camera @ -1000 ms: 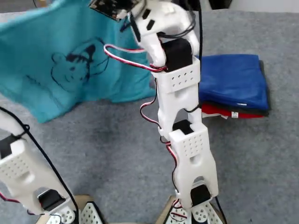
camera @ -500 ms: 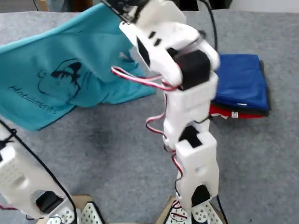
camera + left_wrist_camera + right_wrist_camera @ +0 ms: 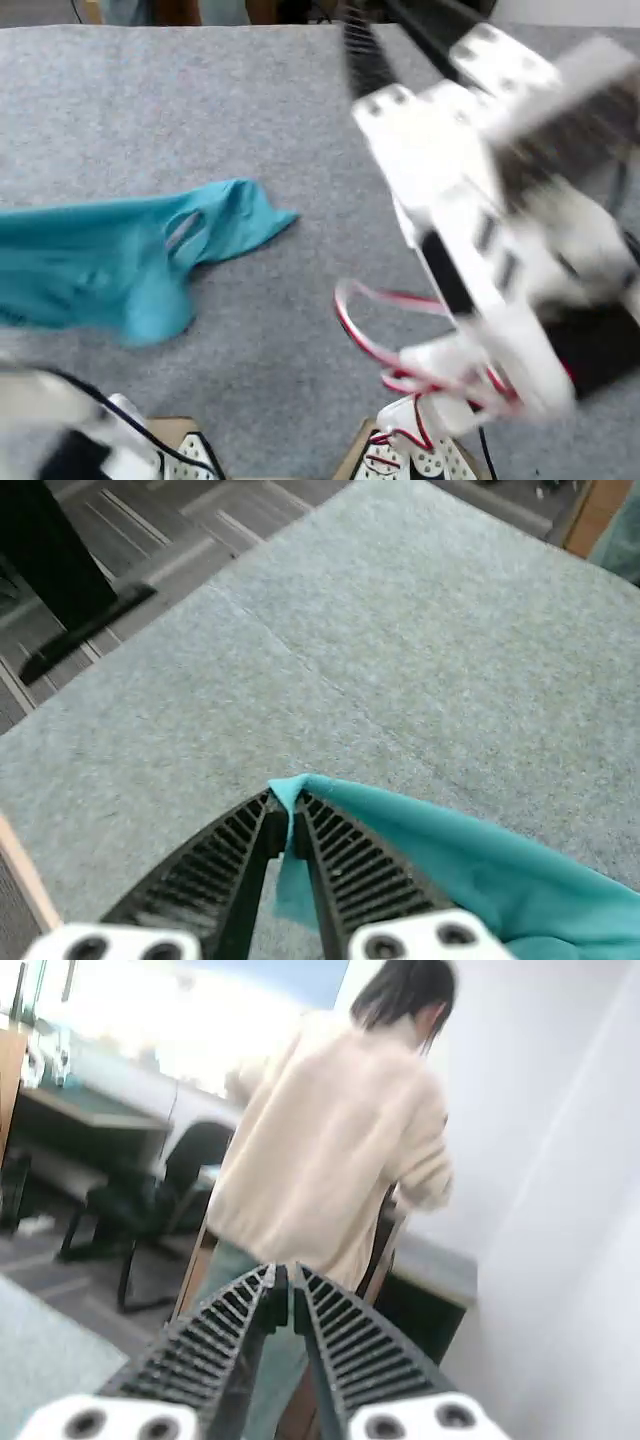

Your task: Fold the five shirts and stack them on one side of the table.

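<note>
A teal shirt (image 3: 110,265) lies bunched on the left of the grey table (image 3: 200,110), running off the picture's left edge. In the left wrist view my left gripper (image 3: 287,805) is shut on a corner of that teal shirt (image 3: 480,870), held well above the table. My right arm (image 3: 500,230) is raised high and close to the high camera, blurred, covering the table's right side. My right gripper (image 3: 290,1282) is shut with nothing in it and points out into the room.
The far half of the grey table surface (image 3: 420,630) is bare carpet-like cloth. Its edge drops to the floor (image 3: 90,590). Part of the left arm (image 3: 70,445) sits at the near left corner by the arm bases.
The right gripper no longer holds the teal shirt and its arm has swung up toward the camera. The shirt, held spread in the air before, has dropped bunched onto the table's left.
</note>
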Motion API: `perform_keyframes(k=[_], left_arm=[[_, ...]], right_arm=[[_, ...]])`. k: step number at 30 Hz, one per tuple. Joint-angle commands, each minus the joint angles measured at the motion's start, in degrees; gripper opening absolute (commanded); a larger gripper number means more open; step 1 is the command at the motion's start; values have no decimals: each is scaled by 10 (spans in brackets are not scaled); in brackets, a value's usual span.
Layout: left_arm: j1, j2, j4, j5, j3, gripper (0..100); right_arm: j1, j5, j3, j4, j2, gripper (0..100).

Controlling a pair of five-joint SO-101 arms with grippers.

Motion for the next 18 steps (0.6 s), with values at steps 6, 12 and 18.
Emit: perform_keyframes(k=[6, 12, 18], left_arm=[[82, -349, -58, -4, 326, 29], [10, -460, -228, -5, 617, 29], [-73, -495, -375, -26, 756, 29]], right_arm=[[-4, -44, 60, 105, -20, 15], [-60, -76, 260, 105, 26, 18], [-142, -120, 503, 51, 120, 69]])
